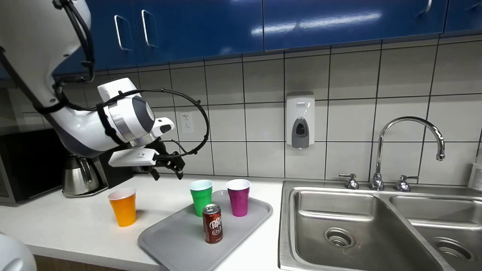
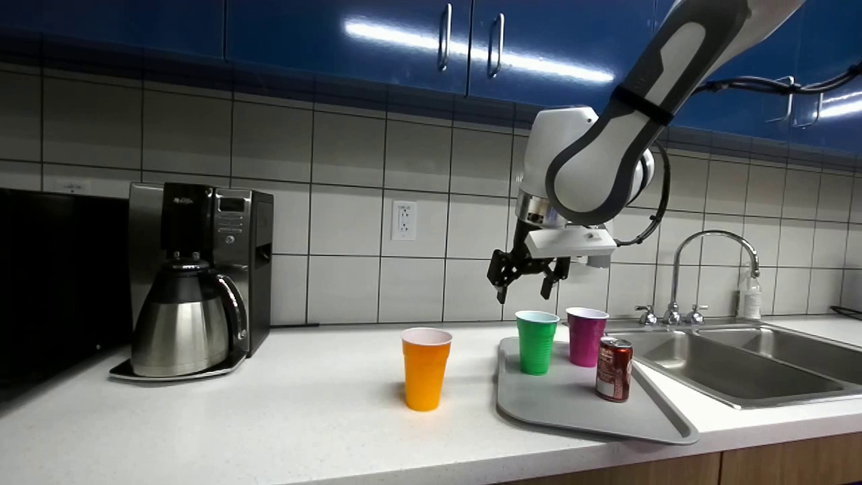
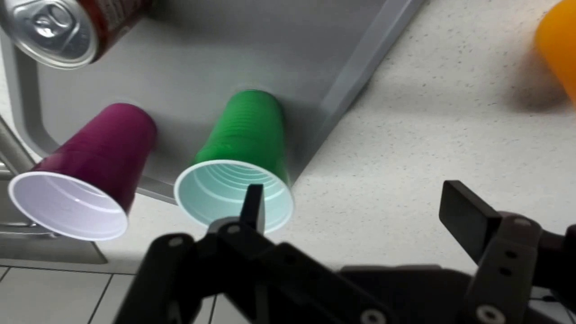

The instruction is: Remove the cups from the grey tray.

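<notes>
A green cup [image 1: 202,199] and a magenta cup [image 1: 238,200] stand upright on the grey tray [image 1: 173,241], towards its far end. The orange cup [image 2: 424,374] is upright on the white counter, off the tray, in both exterior views. My gripper [image 2: 524,298] hangs above the green cup's rim, apart from it, its jaws wide with nothing between them. In the wrist view, one fingertip [image 3: 253,204] overlaps the mouth of the green cup [image 3: 254,126], while the other finger [image 3: 468,220] is over bare counter. At the right edge, the orange cup [image 3: 560,45] is partly cut off.
A dark red drink can [image 1: 213,224] stands on the tray, nearer the front than the cups. The steel sink [image 1: 339,210] with its tap [image 1: 380,150] lies to the right of the tray. A coffee maker [image 2: 202,283] stands on the counter; blue cabinets [image 2: 350,40] hang overhead.
</notes>
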